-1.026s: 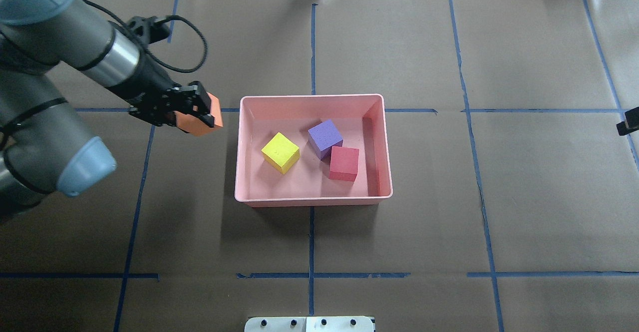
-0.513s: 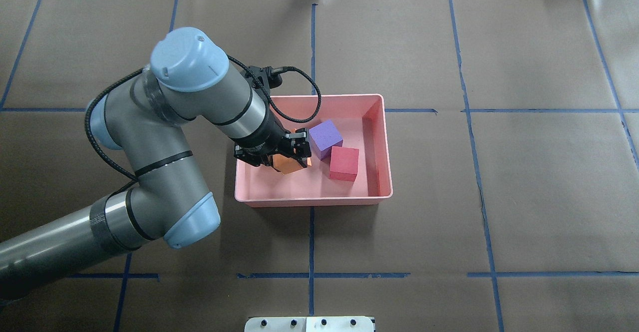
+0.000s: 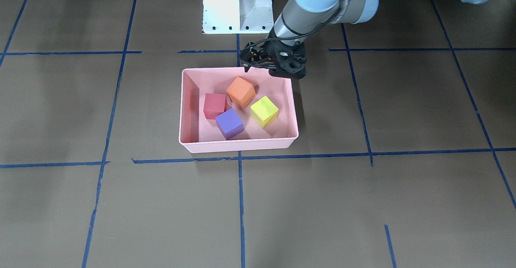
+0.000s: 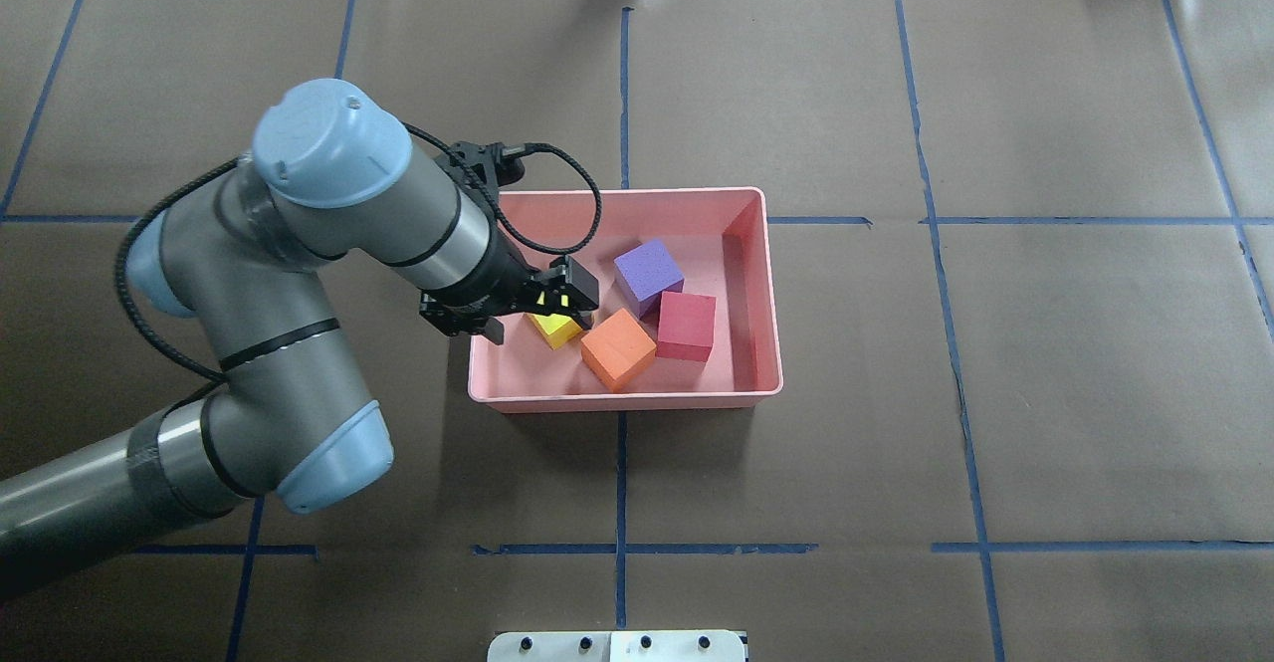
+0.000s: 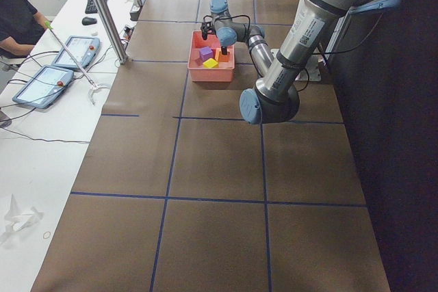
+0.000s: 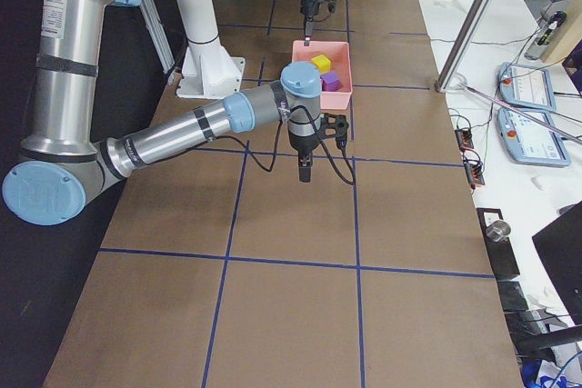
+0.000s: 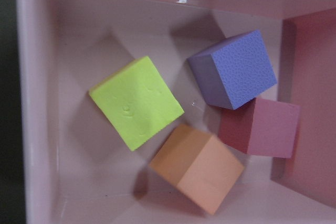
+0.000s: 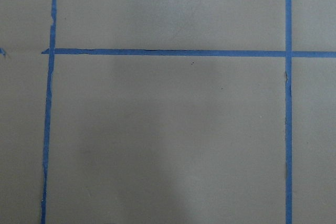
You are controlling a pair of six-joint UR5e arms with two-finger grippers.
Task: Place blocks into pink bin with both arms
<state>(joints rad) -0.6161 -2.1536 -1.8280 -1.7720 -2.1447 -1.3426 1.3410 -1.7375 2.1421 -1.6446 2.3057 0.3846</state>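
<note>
The pink bin (image 4: 622, 402) sits mid-table and holds all the blocks: purple (image 4: 648, 276), red (image 4: 686, 326), orange (image 4: 618, 348), and yellow-green (image 4: 555, 330), which is partly under my left gripper. My left gripper (image 4: 563, 306) is open and empty, hovering over the bin's left part. The left wrist view looks down on the yellow-green (image 7: 136, 103), purple (image 7: 233, 69), red (image 7: 262, 135) and orange (image 7: 197, 166) blocks. My right gripper (image 6: 303, 170) points down over bare table, away from the bin; it is open and empty.
The table is covered in brown paper with a blue tape grid (image 4: 622, 549). The white pedestal base (image 3: 238, 6) stands behind the bin on the robot's side. A side desk with tablets (image 5: 48, 80) and a metal pole (image 5: 102, 11) lies beyond the table's far edge.
My left arm carried the orange block from left of the bin to over it and let it go. The block now lies in the bin's half nearer me, and the gripper has drawn back leftward.
</note>
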